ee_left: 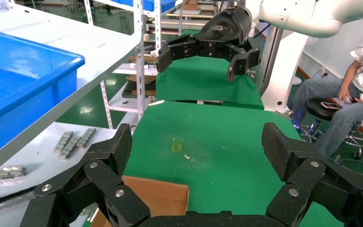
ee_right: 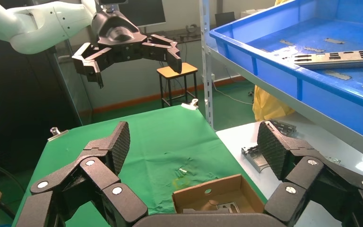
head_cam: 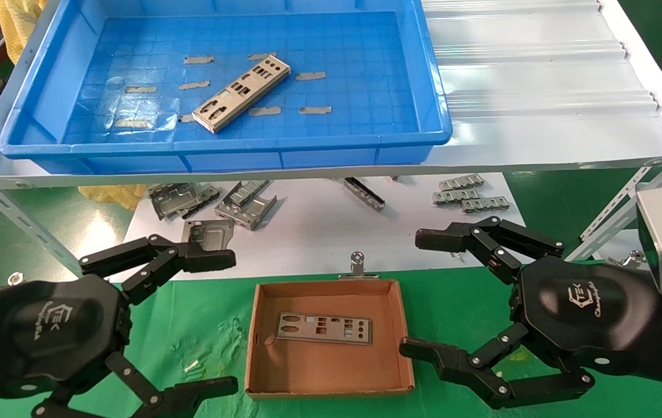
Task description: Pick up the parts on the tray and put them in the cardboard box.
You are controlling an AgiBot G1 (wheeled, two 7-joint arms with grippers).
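One silver-grey punched metal part (head_cam: 242, 93) lies slanted on the floor of the blue tray (head_cam: 418, 69) on the upper shelf; it also shows in the right wrist view (ee_right: 340, 57). Another part (head_cam: 323, 329) lies flat inside the cardboard box (head_cam: 331, 390) on the green cloth; the box also shows in the right wrist view (ee_right: 208, 188) and the left wrist view (ee_left: 156, 194). My left gripper (head_cam: 217, 322) is open and empty left of the box. My right gripper (head_cam: 423, 293) is open and empty right of the box.
Small grey tape strips (head_cam: 314, 110) dot the tray floor. Bent grey brackets (head_cam: 246, 203) and more metal pieces (head_cam: 470, 196) lie on the white lower shelf behind the box. A clip (head_cam: 357, 264) stands at the box's far edge. Slanted shelf struts (head_cam: 626, 197) flank the sides.
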